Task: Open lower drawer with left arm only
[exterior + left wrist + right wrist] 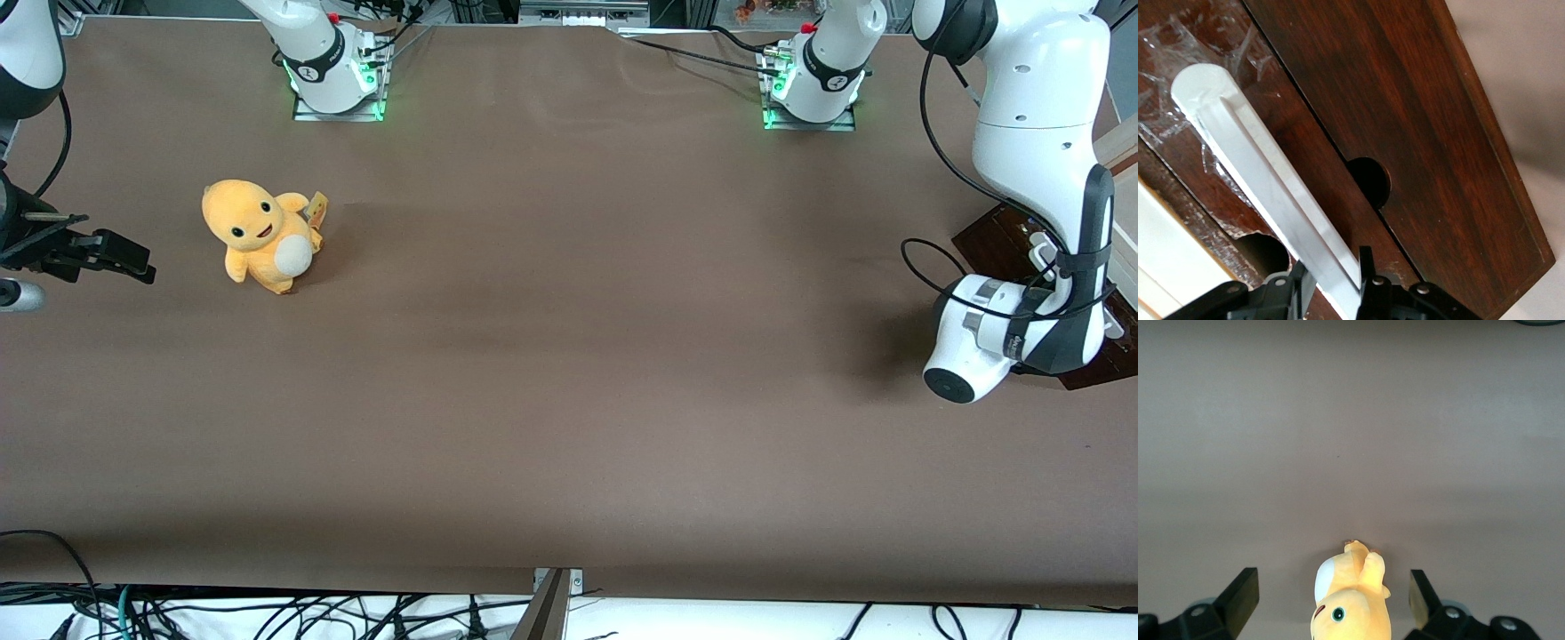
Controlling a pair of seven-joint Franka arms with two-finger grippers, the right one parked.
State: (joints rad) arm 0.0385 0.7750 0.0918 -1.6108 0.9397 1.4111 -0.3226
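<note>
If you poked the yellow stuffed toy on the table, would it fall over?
Probably. The yellow stuffed toy looks soft, light and top-heavy, so it would likely tip or slide. The left arm has its end effector at the lower drawer, closed around the white handle.

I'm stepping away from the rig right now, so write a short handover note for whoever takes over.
Pincer: on the left arm at the working arm's end of the table, fingers either side of the white bar handle; whether they clamp it is unclear.
Lower drawer: dark wooden front, apparently not pulled out yet.
Done: approach to the handle.
Left: confirm the grip, pull the drawer open.
Yellow plush toy sits toward the parked arm's end, not involved.
</note>
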